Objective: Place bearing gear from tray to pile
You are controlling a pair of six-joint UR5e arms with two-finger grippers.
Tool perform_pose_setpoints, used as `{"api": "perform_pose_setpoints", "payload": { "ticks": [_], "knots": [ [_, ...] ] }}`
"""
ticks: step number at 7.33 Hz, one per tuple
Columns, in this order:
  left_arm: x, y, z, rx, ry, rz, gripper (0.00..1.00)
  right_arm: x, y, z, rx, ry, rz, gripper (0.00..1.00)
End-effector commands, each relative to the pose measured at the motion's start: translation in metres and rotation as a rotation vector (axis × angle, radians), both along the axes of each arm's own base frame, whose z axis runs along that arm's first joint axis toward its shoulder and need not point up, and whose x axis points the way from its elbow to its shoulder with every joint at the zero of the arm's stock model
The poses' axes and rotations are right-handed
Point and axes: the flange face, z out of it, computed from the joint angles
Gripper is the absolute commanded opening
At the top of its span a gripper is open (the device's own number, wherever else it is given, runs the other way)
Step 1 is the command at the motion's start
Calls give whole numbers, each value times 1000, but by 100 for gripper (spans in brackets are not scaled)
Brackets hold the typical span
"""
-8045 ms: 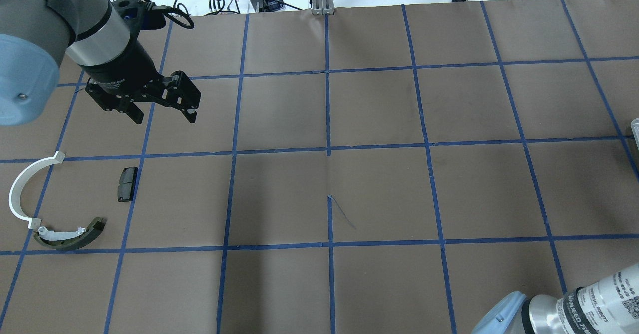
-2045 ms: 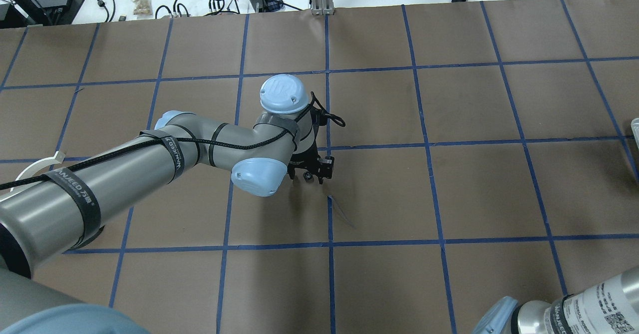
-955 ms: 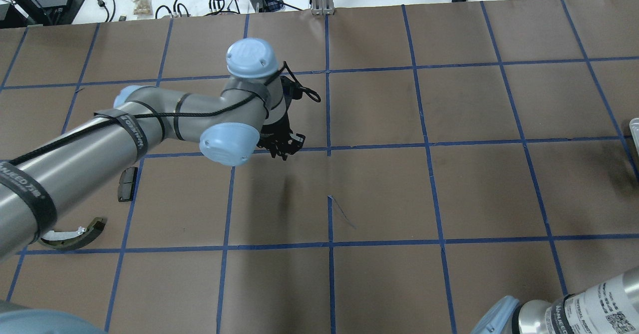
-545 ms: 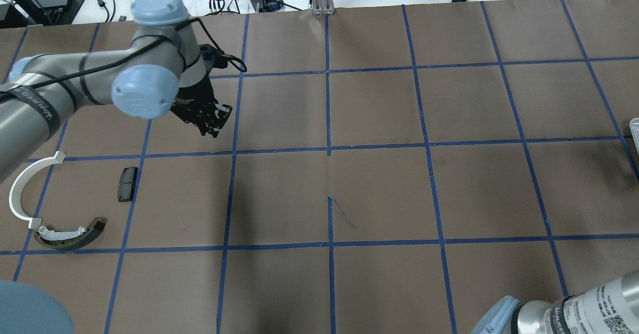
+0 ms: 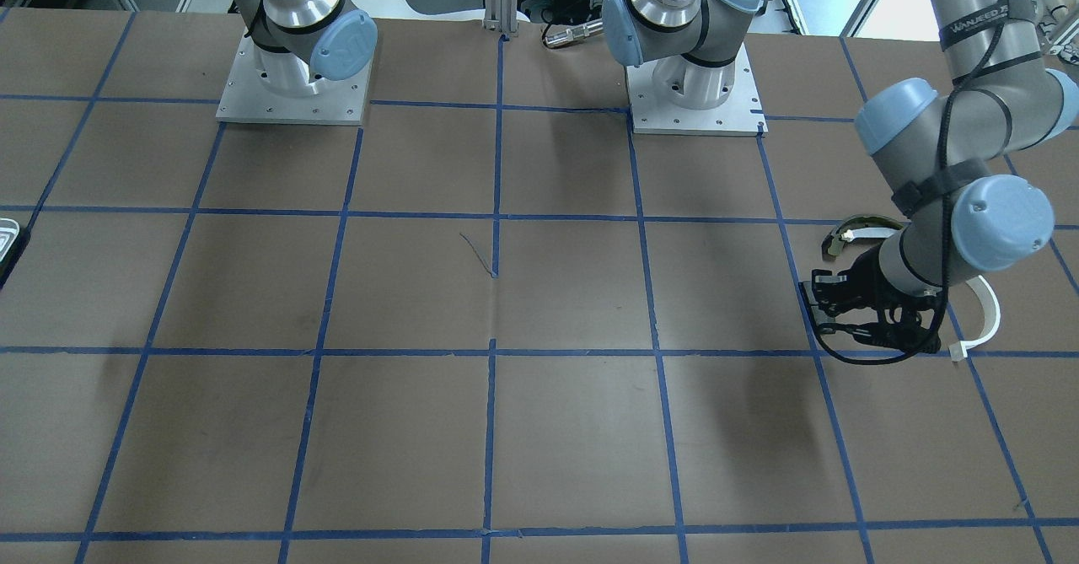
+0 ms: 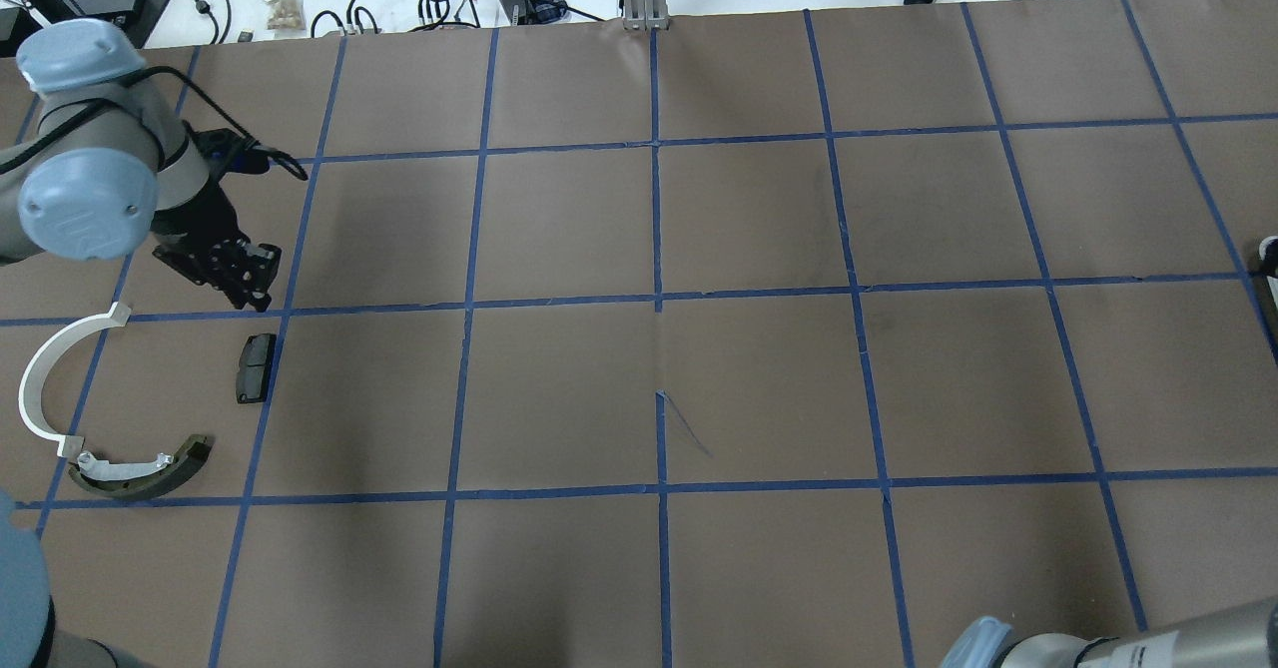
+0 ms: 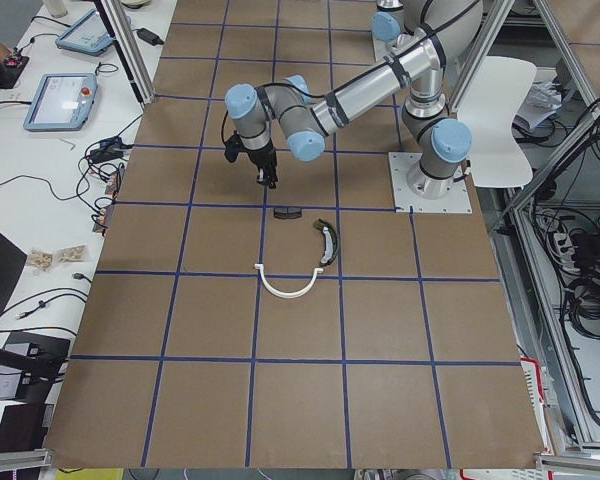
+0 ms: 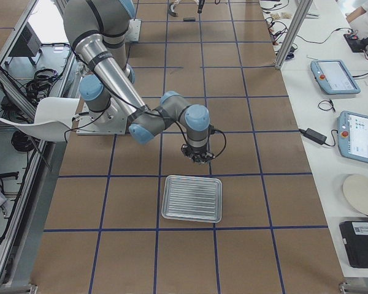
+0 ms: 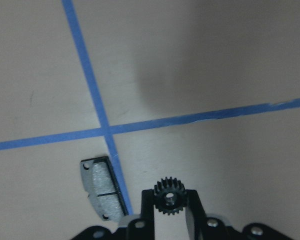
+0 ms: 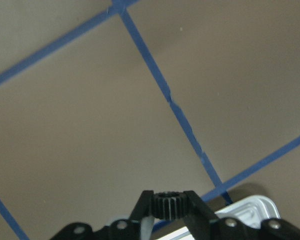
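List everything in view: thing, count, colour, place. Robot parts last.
Left gear: one, black, between the left fingers, above the table near the pad.
Right gear: one, black, between the right fingers, near the tray.
Tray: one, silvery, robot's right end of the table.
Arc: one, white, left end.
Brake shoe: one, olive and white, by the arc's end.
Pad: one, black, beside a tape line.
Table: one, brown, blue tape grid.
Left gripper: shut on left gear.
Right gripper: shut on right gear.
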Motion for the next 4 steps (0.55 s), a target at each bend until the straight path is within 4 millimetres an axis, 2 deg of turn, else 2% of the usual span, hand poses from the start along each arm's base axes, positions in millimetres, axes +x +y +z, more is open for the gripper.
{"api": "perform_pose_setpoints", "payload": {
  "ticks": [1,2,3,4],
  "knots": [
    [91,39,-37,-32,16,-11,0,153,-39,6,2,-36,-162,0],
    [98,44,-40,-35,15,-4,0,230,-45,7,-4,-49,-273,0],
    [100,43,-45,-37,16,-5,0,313,-40,5,1,-69,-393,0],
    [100,43,-54,-24,27,-3,0,391,-21,2,16,-80,-473,0]
  ]
}}
